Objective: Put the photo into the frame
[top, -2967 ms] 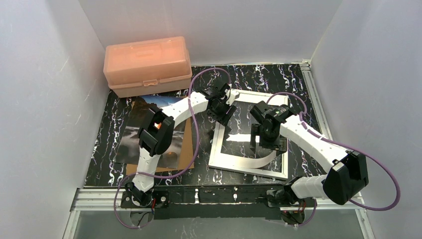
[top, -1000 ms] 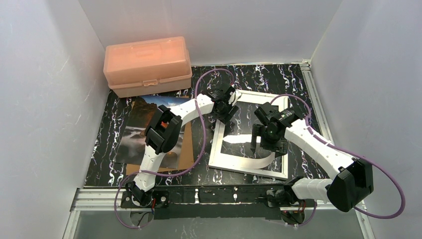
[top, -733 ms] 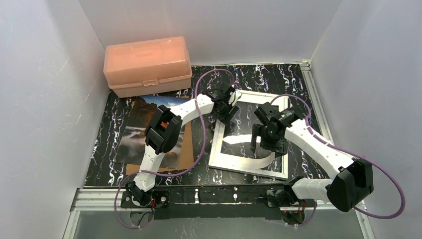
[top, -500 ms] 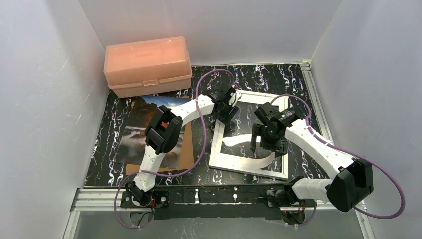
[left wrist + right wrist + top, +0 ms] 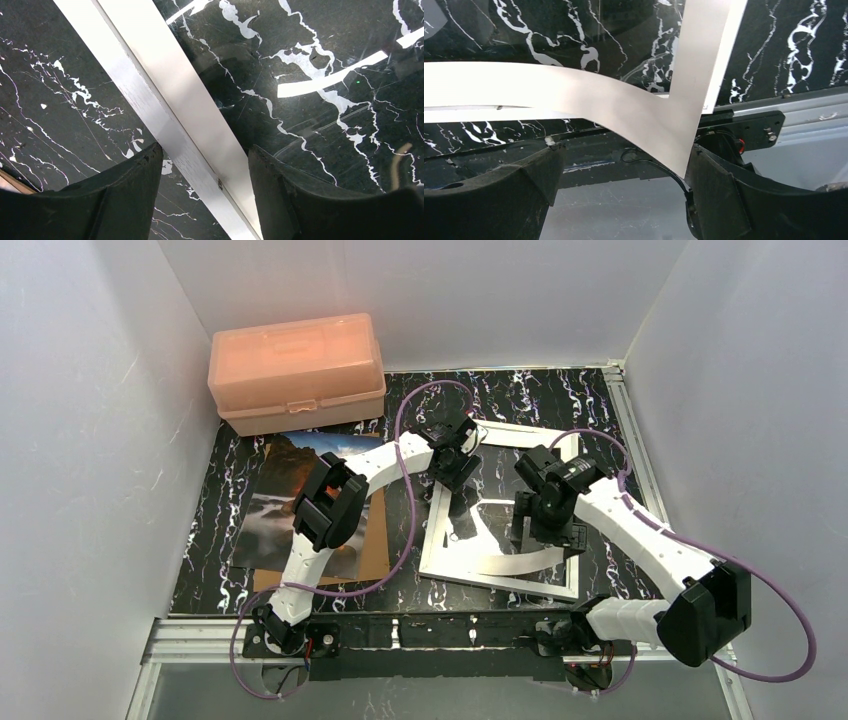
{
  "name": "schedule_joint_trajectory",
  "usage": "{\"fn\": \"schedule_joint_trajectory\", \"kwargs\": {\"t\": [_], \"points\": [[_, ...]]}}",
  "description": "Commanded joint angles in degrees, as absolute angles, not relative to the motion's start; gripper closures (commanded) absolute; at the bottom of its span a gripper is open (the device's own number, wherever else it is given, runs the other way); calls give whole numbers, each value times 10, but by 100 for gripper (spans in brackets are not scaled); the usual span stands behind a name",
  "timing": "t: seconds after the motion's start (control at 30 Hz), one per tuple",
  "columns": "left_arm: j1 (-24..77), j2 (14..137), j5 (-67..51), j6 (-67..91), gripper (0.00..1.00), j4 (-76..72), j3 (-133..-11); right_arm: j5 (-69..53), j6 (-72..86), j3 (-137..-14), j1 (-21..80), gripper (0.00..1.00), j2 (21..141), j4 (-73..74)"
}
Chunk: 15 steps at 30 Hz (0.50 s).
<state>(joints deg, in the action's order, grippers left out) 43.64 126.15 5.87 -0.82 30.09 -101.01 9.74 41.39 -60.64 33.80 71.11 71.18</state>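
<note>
The black marbled table [image 5: 560,400] carries everything, and the frame [image 5: 520,430] lies on its right-centre part, turned a little askew. Its white rails enclose a clear pane through which the marble shows, with a pale curved streak across the glass.

Both arms reach over the frame. The left arm [image 5: 305,570] comes in from the frame's left. The right arm [image 5: 640,530] bends in from its right.

The salmon-pink box [image 5: 295,365] stands well beyond the frame's far-left corner, lid down, against the back wall.

The brown backing board [image 5: 375,545] lies flat to the left of the frame, apart from it. A strip of it shows on the side facing the frame.

The photo [image 5: 265,520] rests on that board, picture side up. It is outside the frame, on its left and well clear of the left rail, and the left arm's elbow covers part of it.

The right gripper [image 5: 624,155] hangs over the frame's near-right corner with its fingers spread as wide as they go. The corner shows between them, and they clamp nothing.

The left gripper [image 5: 205,150] sits at the frame's left rail, which runs diagonally between its two fingers. One finger stands close at each edge of the rail. Whether they press on the rail or only straddle it I cannot tell.
</note>
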Motion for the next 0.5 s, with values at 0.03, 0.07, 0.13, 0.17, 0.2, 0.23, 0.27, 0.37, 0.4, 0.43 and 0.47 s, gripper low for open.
{"fn": "schedule_joint_trajectory", "kwargs": {"t": [0.03, 0.07, 0.13, 0.17, 0.2, 0.23, 0.27, 0.37, 0.4, 0.43, 0.47], "points": [[435, 1249, 89, -14, 39, 325, -994, 145, 422, -638, 334, 1, 682, 795], [434, 1250, 90, -15, 39, 325, -995, 153, 424, -638, 333, 1, 677, 805], [435, 1250, 89, -16, 40, 326, -995, 156, 420, -632, 332, 1, 667, 811], [435, 1250, 89, -16, 40, 325, -995, 153, 419, -627, 331, 1, 661, 811], [435, 1249, 89, -16, 40, 326, -996, 151, 419, -622, 330, 1, 658, 811], [435, 1249, 90, -17, 40, 325, -994, 149, 418, -617, 329, 1, 658, 811], [435, 1248, 90, -17, 40, 326, -994, 149, 418, -616, 328, 1, 658, 811], [435, 1246, 91, -18, 40, 325, -991, 150, 423, -621, 327, 2, 661, 808], [435, 1245, 91, -18, 40, 324, -991, 153, 426, -625, 327, 1, 663, 806], [435, 1243, 90, -18, 40, 325, -991, 155, 430, -629, 327, 1, 666, 800], [434, 1240, 89, -18, 40, 325, -991, 156, 432, -632, 327, 1, 669, 790]]}}
